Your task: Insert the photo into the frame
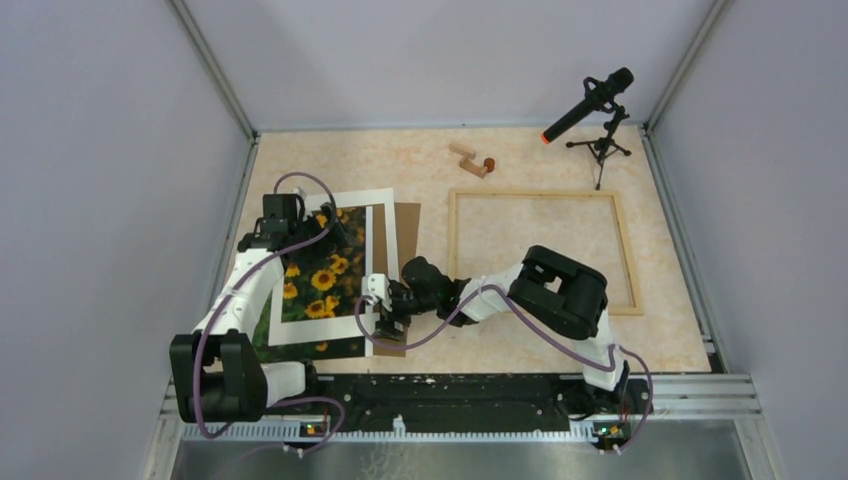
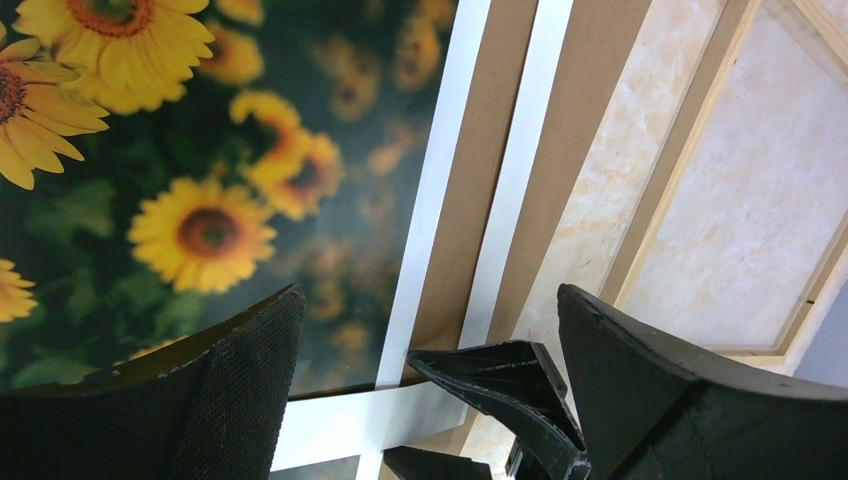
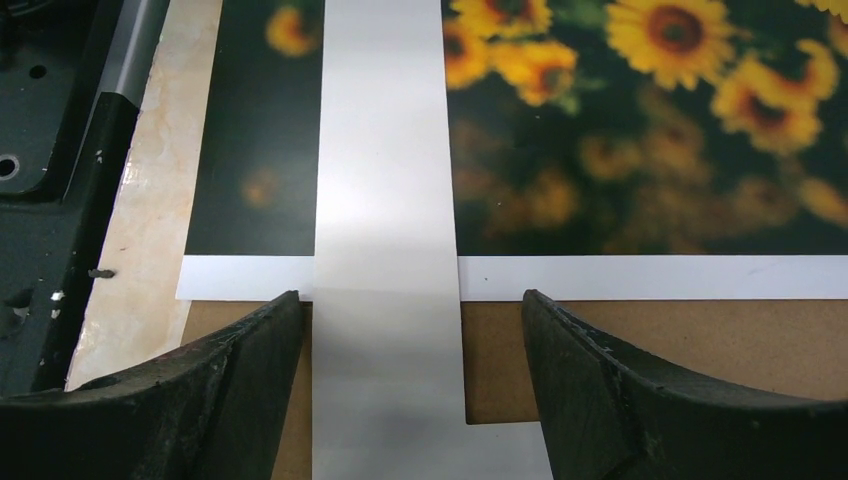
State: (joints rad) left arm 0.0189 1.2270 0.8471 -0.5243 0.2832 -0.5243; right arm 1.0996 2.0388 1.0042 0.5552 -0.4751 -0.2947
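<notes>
The photo (image 1: 312, 280), sunflowers on dark green, lies flat at the left of the table, with a white mat border (image 1: 378, 215) skewed over it and a brown backing board (image 1: 408, 235) under its right side. The frame (image 1: 535, 193), a thin light-wood rectangle, lies to the right with bare table inside it. My left gripper (image 1: 335, 225) hangs open above the photo (image 2: 200, 200) near the mat's rails (image 2: 440, 200). At the photo's near right corner my right gripper (image 1: 378, 305) (image 3: 410, 296) is open, its fingers either side of a white mat strip (image 3: 385, 150).
Small wooden blocks (image 1: 470, 160) lie at the back of the table. A microphone on a tripod (image 1: 590, 105) stands at the back right. Grey walls enclose the table on three sides. The arms' mounting rail (image 1: 700, 385) runs along the near edge.
</notes>
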